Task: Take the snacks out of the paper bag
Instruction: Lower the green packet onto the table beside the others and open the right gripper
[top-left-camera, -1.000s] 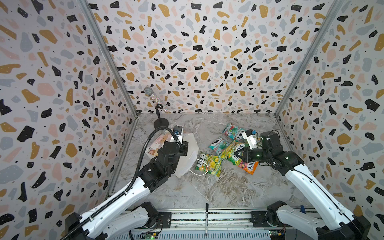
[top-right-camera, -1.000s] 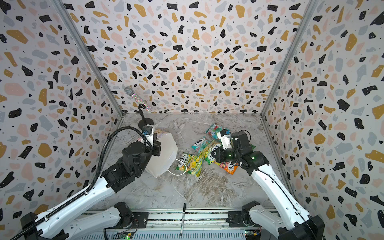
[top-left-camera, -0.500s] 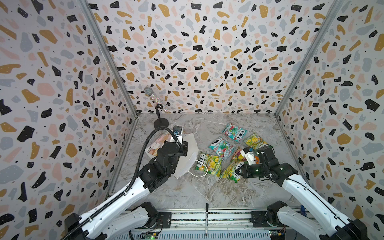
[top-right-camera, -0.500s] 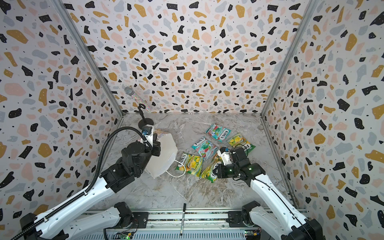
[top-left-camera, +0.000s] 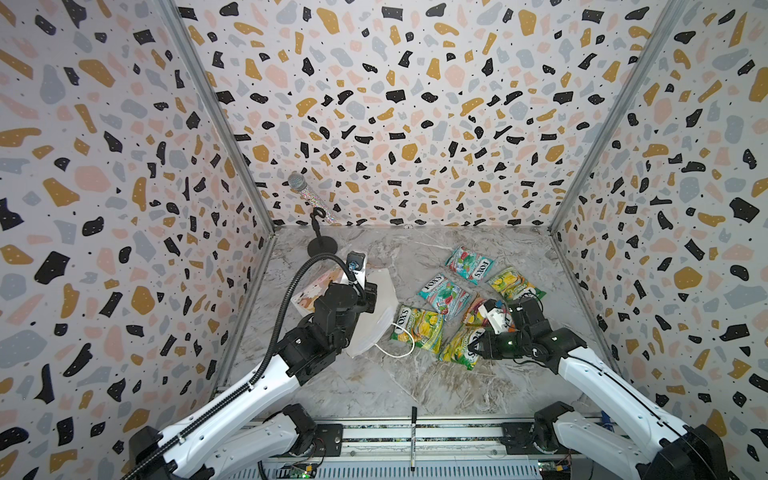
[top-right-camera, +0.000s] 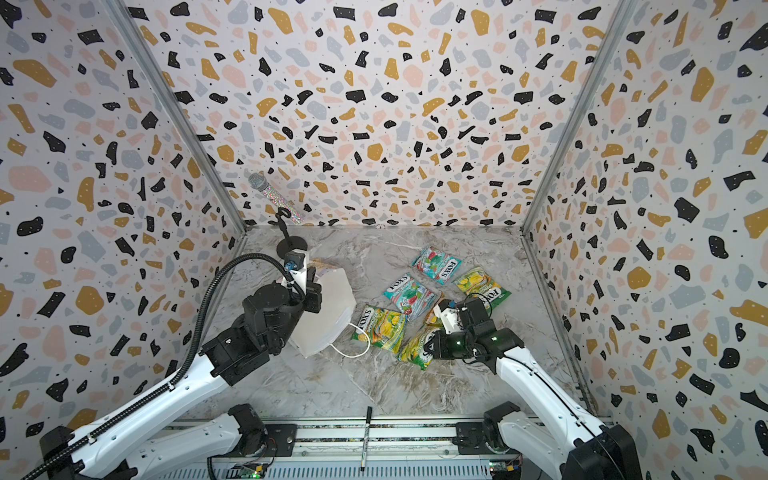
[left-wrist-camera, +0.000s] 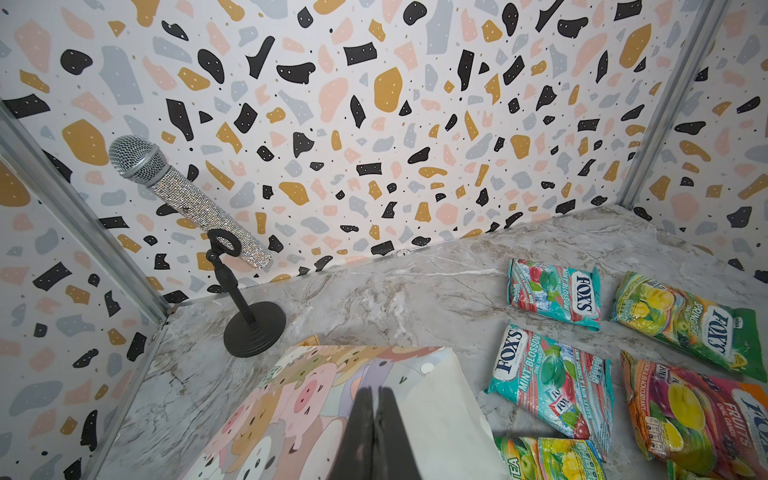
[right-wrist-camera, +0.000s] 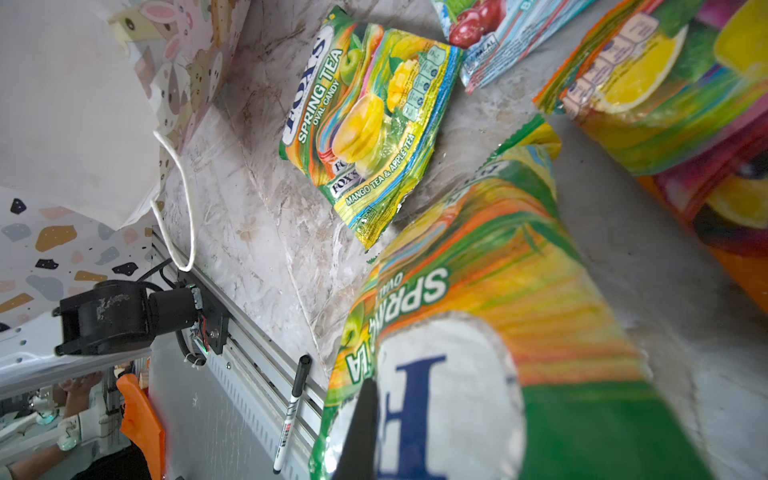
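Printed on left green-yellow packet (right-wrist-camera: 361, 120): "FOX'S SPRING TEA OVAL CANDY", "MANGO TEA & APPLE TEA". On nearest green-yellow packet (right-wrist-camera: 478, 270): "SPRING TEA". On nearer teal packet (left-wrist-camera: 552, 382): "FOX'S MINT-BLOSSOM". On orange-red packet (left-wrist-camera: 685, 415): "FRUITS".

Comes to six snacks (top-left-camera: 444, 293) right of centre in both top views: two teal packets (top-left-camera: 470, 264), three green-yellow packets (top-left-camera: 419, 326), one orange-red packet (left-wrist-camera: 681, 415); one paper bag (top-left-camera: 368, 332) left of centre; one microphone (top-left-camera: 305, 194) on one stand (top-left-camera: 322, 248), upper left; one marker pen (top-left-camera: 413, 436), bottom centre.
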